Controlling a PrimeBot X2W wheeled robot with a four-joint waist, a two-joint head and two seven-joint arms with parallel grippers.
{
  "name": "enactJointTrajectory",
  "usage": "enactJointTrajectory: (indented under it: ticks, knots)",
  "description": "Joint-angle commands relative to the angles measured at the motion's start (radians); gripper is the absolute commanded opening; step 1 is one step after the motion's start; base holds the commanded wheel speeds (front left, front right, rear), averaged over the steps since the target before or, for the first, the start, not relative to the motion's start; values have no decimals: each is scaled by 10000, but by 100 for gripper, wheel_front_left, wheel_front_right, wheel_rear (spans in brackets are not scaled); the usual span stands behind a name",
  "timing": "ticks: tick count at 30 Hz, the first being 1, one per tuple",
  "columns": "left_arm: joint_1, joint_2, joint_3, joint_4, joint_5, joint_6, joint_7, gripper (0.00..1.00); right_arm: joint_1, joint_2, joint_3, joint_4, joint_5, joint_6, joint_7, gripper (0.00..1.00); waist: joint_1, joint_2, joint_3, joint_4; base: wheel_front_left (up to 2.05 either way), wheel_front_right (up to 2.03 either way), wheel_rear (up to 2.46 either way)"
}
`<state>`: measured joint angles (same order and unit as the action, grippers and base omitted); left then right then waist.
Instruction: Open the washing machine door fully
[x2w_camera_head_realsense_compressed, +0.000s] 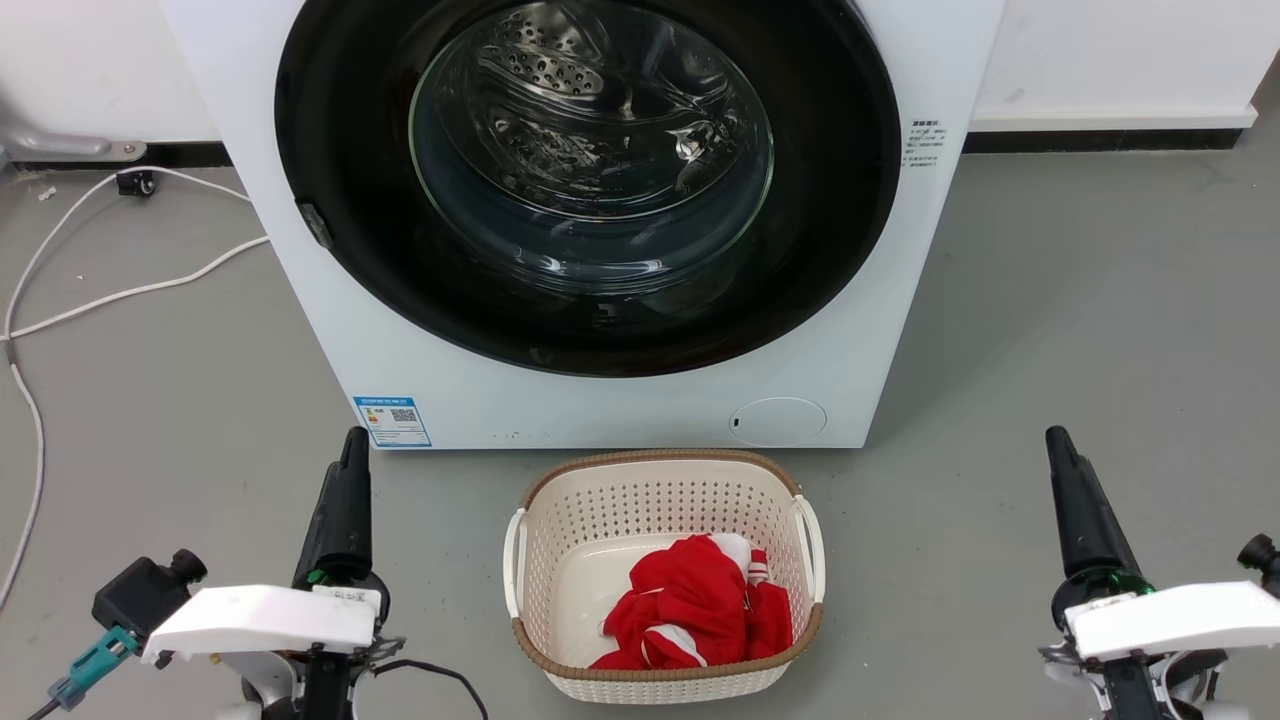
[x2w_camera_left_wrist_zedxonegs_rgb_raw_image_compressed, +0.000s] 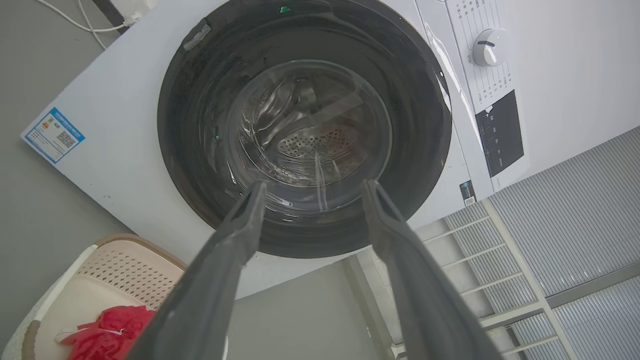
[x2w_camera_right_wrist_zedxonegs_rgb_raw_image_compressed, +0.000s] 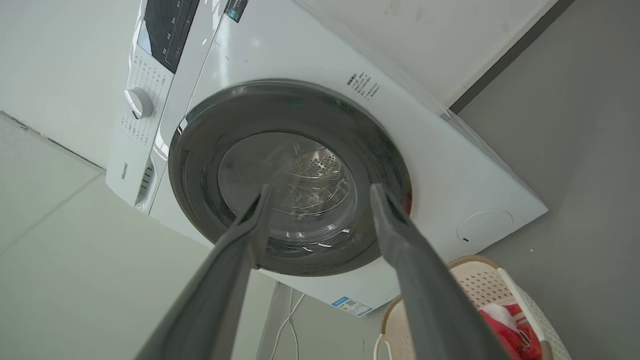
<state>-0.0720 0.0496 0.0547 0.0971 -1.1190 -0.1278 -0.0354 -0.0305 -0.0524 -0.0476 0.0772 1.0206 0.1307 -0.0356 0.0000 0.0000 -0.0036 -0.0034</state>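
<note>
Washing machine door (x2w_camera_head_realsense_compressed: 590, 160): shut, lying flush in the round opening on the front of the washing machine (x2w_camera_head_realsense_compressed: 620, 410). Neither gripper touches it.

Left gripper (x2w_camera_left_wrist_zedxonegs_rgb_raw_image_compressed: 315, 186): jaws spread wide, nothing between them. It points at the door from well back, low on the robot's left. In the left wrist view the two fingers frame the lower part of the glass window.

Right gripper (x2w_camera_right_wrist_zedxonegs_rgb_raw_image_compressed: 320, 186): jaws equally wide apart, holding nothing. It is low on the robot's right, also aimed at the door from a distance.

Between the two grippers: a cream basket (x2w_camera_head_realsense_compressed: 660, 480) on the floor (x2w_camera_head_realsense_compressed: 1050, 330), just in front of the machine's base. A red and white cloth (x2w_camera_head_realsense_compressed: 700, 610) lies bunched in its near half.

Door detail: glossy black ring, bulging clear glass at the centre, steel drum holes visible through it. A small grey tab (x2w_camera_head_realsense_compressed: 313, 225) sits on the ring's edge on the robot's left side.

Machine front: blue label (x2w_camera_head_realsense_compressed: 392, 421) at the lower left corner, round flap (x2w_camera_head_realsense_compressed: 777, 421) at the lower right, both below the door. White dial (x2w_camera_left_wrist_zedxonegs_rgb_raw_image_compressed: 487, 46) and a dark panel on the top strip.

Further out: white cables (x2w_camera_head_realsense_compressed: 120, 295) trail across the grey floor to the left of the machine, toward the wall.
</note>
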Motion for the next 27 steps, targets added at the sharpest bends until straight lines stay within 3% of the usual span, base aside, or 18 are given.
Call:
enactJointTrajectory:
  ticks: [1, 27]
  knots:
    - [-55, 34, -24, -246, 611, -21, -131, 100, 21, -13, 88, -223, -655, 0, -128, 100, 0, 0, -2, 0, 0, 0, 0]
    - [143, 38, -467, -533, 5367, 398, -980, 100, 394, 3, 354, -760, -5326, 0, -505, 100, 0, 0, -14, 10, 0, 0, 0]
